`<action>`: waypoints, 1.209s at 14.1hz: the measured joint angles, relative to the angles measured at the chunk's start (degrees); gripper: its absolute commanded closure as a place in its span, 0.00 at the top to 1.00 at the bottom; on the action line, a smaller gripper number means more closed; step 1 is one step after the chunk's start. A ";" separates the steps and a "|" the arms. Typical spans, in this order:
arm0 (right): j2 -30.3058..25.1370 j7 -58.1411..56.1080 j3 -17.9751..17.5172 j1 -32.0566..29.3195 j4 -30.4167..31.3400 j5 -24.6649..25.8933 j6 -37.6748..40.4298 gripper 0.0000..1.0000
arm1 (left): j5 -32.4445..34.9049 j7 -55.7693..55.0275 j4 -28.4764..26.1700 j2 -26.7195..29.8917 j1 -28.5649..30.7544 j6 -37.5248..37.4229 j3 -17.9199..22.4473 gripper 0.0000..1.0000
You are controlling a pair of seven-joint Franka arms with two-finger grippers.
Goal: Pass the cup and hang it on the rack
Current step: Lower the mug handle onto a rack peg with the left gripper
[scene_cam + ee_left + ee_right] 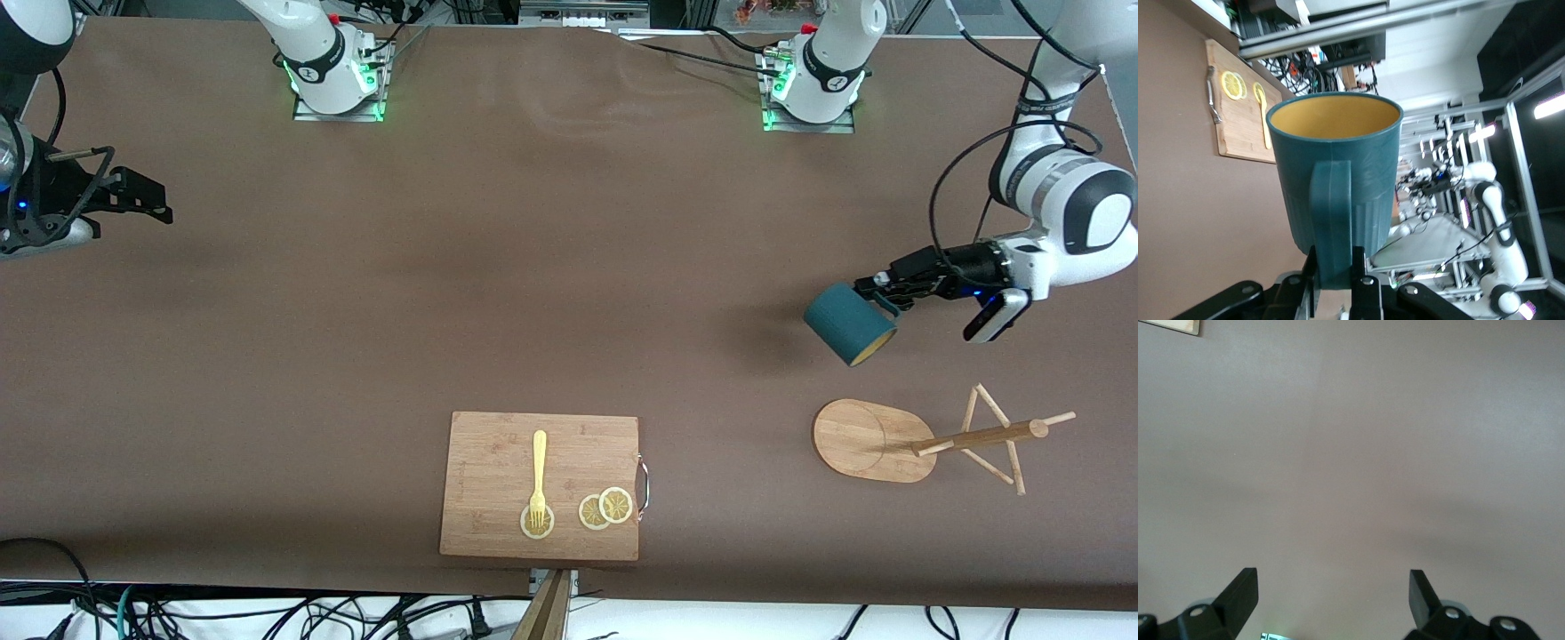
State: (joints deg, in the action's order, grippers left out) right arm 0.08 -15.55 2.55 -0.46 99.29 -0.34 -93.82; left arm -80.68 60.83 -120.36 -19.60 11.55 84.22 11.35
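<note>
The dark teal cup (849, 324) with a mustard-yellow inside hangs tilted in the air over bare table near the rack. My left gripper (882, 293) is shut on its handle. In the left wrist view the cup (1338, 167) fills the middle, and both black fingers (1363, 267) clamp the handle's lower end. The light wooden rack (867, 440) sits toward the left arm's end of the table, with its post and thin pegs (996, 434) free. My right gripper (147, 203) waits at the right arm's end, open (1333, 587) over bare table with nothing between its fingers.
A bamboo cutting board (498, 462) lies near the table's front edge at the middle. On it are a yellow fork (539, 476) and lemon slices (606, 508). The board also shows in the left wrist view (1238, 127). Brown tabletop lies between the two grippers.
</note>
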 measured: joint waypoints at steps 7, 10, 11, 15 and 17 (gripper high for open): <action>0.01 0.00 0.00 0.00 -0.01 0.00 0.00 1.00 | -7.55 -2.17 4.87 -9.42 6.19 -10.44 0.05 0.00; 0.01 0.00 0.00 0.00 -0.01 0.00 0.00 1.00 | -13.09 -2.51 5.46 -12.72 6.69 -13.85 0.04 0.00; 0.02 0.00 0.00 0.00 -0.01 0.00 0.00 1.00 | -14.10 -2.51 5.57 -13.73 6.80 -14.39 0.03 0.00; 0.05 0.00 0.00 0.00 -0.02 0.00 0.00 1.00 | -14.75 -2.95 8.41 -17.33 8.90 -16.97 0.04 0.00; 0.06 0.00 0.00 0.00 -0.02 0.00 0.01 1.00 | -14.89 -4.01 10.19 -18.97 10.02 -18.34 0.04 0.00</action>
State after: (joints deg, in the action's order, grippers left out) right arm 0.14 -15.55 2.55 -0.46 99.27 -0.34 -93.82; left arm -95.57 56.82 -110.17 -38.57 21.57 65.88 11.38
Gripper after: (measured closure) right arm 0.000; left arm 0.789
